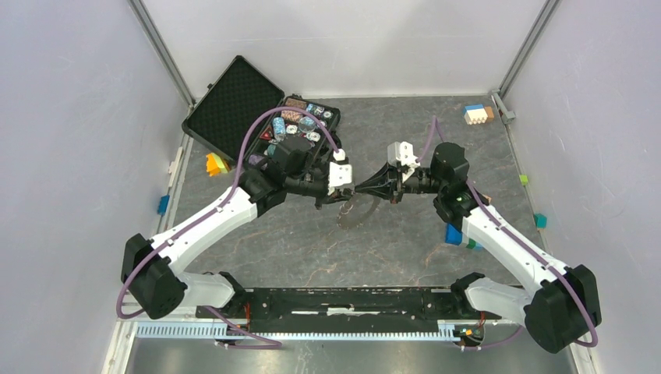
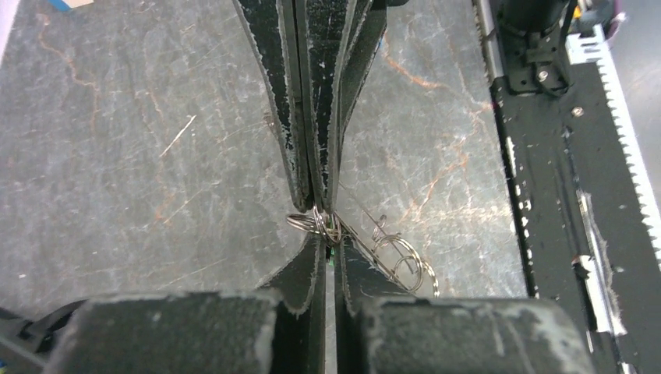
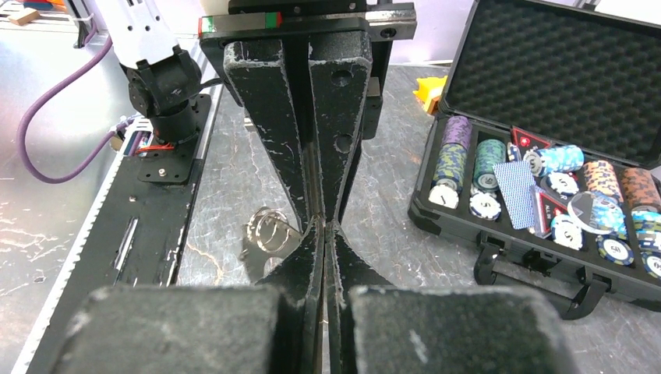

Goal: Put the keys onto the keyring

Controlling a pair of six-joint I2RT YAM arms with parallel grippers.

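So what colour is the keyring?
The keyring is shiny silver-grey, clearest in the left wrist view.

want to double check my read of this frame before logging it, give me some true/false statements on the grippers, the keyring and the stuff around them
1. The left gripper and right gripper meet tip to tip. True.
2. The keyring lies inside the poker chip case. False: it is at the gripper tips, outside the case.
3. The case lid is shut. False: it stands open, and the chips show.
4. Both grippers have their fingers closed. True.
5. The blue block sits beside the left arm. False: it sits beside the right arm.
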